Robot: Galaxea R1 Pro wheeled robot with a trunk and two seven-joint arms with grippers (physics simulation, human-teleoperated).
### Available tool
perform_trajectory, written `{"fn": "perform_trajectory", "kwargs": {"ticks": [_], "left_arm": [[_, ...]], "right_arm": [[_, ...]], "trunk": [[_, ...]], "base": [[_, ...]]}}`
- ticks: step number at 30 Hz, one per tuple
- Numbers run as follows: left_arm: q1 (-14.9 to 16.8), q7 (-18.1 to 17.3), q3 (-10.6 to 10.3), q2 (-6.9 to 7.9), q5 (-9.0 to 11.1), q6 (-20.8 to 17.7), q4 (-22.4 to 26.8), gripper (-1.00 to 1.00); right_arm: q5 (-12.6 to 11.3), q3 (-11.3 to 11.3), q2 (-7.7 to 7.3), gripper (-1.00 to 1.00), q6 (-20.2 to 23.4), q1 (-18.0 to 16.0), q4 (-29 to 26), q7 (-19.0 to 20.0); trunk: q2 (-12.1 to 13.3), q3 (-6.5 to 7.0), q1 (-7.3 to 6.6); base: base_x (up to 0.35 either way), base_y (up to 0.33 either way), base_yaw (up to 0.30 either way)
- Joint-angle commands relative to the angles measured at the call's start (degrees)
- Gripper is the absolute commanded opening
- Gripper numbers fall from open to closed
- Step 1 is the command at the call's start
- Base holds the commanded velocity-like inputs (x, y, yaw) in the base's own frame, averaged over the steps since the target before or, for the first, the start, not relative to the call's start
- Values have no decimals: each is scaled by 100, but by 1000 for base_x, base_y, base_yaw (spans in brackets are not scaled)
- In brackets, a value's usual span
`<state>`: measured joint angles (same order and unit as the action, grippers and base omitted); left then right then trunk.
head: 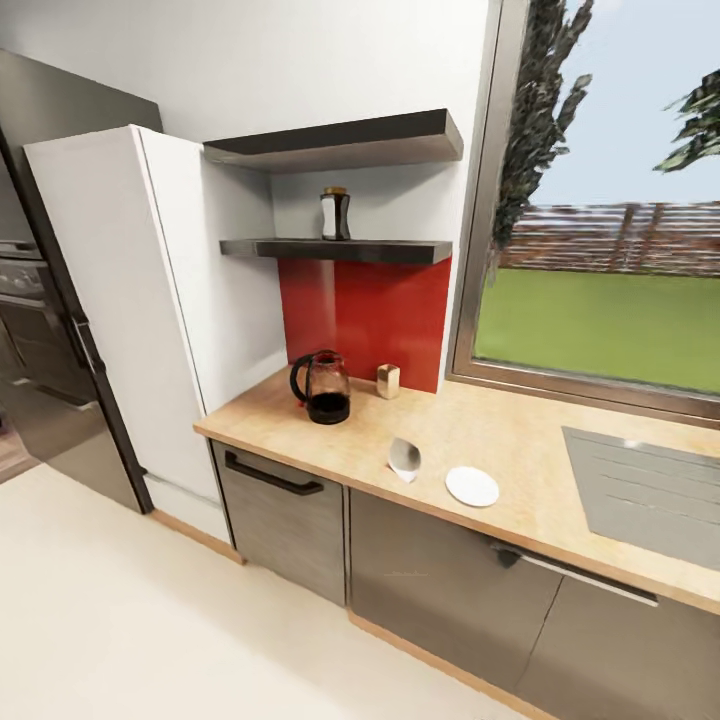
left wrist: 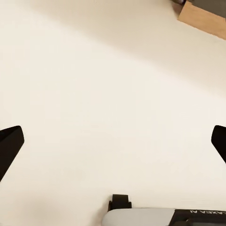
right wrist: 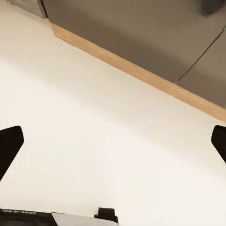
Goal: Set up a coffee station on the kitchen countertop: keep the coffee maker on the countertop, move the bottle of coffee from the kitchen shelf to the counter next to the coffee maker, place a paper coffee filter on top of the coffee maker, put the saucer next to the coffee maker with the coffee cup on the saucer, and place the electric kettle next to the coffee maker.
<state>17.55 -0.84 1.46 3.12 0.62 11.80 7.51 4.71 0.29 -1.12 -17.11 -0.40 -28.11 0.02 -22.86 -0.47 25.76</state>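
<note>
Floor point(head: 150, 620) fills the foreground; robot stands off from the counter point(head: 520, 440), so both grippers point(left wrist: 113, 141) point(right wrist: 113, 141) hang wide, empty. Kettle point(head: 322, 388), saucer point(head: 472, 486), filter point(head: 405, 458) wait there; coffee bottle point(head: 335, 213) on shelf point(head: 340, 250).

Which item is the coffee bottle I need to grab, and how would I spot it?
Start at the red backsplash panel left of the window. Two dark floating shelves hang above it; on the lower dark shelf stands the small clear bottle of coffee with dark contents and a brown lid. It stands alone up there, while the kettle and saucer sit on the wooden counter below.
</note>
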Motion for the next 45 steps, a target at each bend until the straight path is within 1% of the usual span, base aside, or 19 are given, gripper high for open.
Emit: {"fn": "perform_trajectory", "kwargs": {"ticks": [1, 3, 4, 5, 6, 9, 10, 12, 14, 16, 18, 22, 26, 28, 30, 34, 37, 41, 45], "left_arm": [[3, -10, 4, 19, 2, 18, -6, 100], [4, -12, -17, 82, -5, 13, -6, 100], [3, -15, -27, 116, -11, 5, -23, 100], [3, -15, -30, 127, -13, 4, -34, 100], [3, -14, -35, 152, -12, 4, -57, 100], [3, -13, -39, 197, -10, 6, -74, 100], [3, -13, -40, 214, -10, 6, -69, 100], [3, -13, -40, 225, -10, 6, -35, 100], [6, -13, -43, 229, -13, 6, -15, 100], [13, -16, -41, 231, -16, 6, 5, 100], [30, -14, -41, 232, -24, 6, 15, 100], [39, -13, -48, 225, -101, 6, 21, 100], [25, -13, -50, 235, -160, 13, 14, 100], [14, -13, -49, 240, -173, 15, -8, 100], [12, -13, -49, 260, -176, 8, -60, 100], [10, -13, -49, 281, -169, 6, -82, 100], [-56, -6, -64, 348, -184, 15, -84, 100], [-96, 1, -62, 352, -187, 18, -83, 100], [-112, 7, -59, 393, -200, 23, -76, 100]], "right_arm": [[44, 2, 18, 100, -14, -2, -34, -5], [60, 8, 127, 100, -12, -5, -325, -15], [67, 13, 223, 100, -9, -13, -673, -22], [68, 15, 257, 100, -6, -18, -814, -23], [71, 19, 373, 100, 5, -32, -1232, -26], [90, 28, 693, 100, 34, -90, -1920, -29], [136, 29, 834, 100, 46, -185, -2200, -57], [290, 31, 943, 100, 116, -375, -2524, -262], [410, 33, 1008, 100, 359, -546, -2734, -538], [492, 68, 1093, 100, 915, -817, -2993, -899], [526, 171, 1112, 100, 1476, -1099, -3249, -1096], [539, 296, 1112, 100, 2093, -1509, -3693, -1213], [540, 324, 1112, 100, 2610, -1876, -4082, -1242], [540, 330, 1112, 100, 3103, -2113, -4482, -1245], [543, 382, 1112, 100, 3326, -2189, -4900, -1243], [563, 500, 1112, 100, 3355, -2200, -4944, -1242], [563, 441, 1112, 100, 3404, -2189, -4876, -1308], [631, 516, 1112, 100, 3430, -2185, -4878, -1232], [637, 516, 1112, 100, 3441, -2184, -4929, -1194]], "trunk": [[-6, -5, 2], [-6, -5, 2], [-6, -5, 2], [-6, -5, 2], [-6, -5, 2], [-6, -5, 2], [-6, -5, 2], [-6, -5, 2], [-6, -5, 2], [-6, -5, 2], [-6, -5, 2], [-6, -5, 2], [-6, -5, 2], [-6, -5, 2], [-6, -5, 2], [-6, -5, 2], [-6, -5, 2], [-6, -5, 2], [-6, -5, 2]], "base": [[0, 25, -9], [0, 11, -4], [0, 5, -2], [0, 4, -2], [0, 2, -1], [0, 0, 0], [0, 0, 0], [0, 0, 0], [0, 0, 0], [0, 0, 0], [0, 0, 0], [0, 0, 0], [0, 0, 0], [0, 0, 0], [100, 22, 0], [284, 82, 0], [106, 32, 0], [0, 0, 0], [55, 0, 0]]}}
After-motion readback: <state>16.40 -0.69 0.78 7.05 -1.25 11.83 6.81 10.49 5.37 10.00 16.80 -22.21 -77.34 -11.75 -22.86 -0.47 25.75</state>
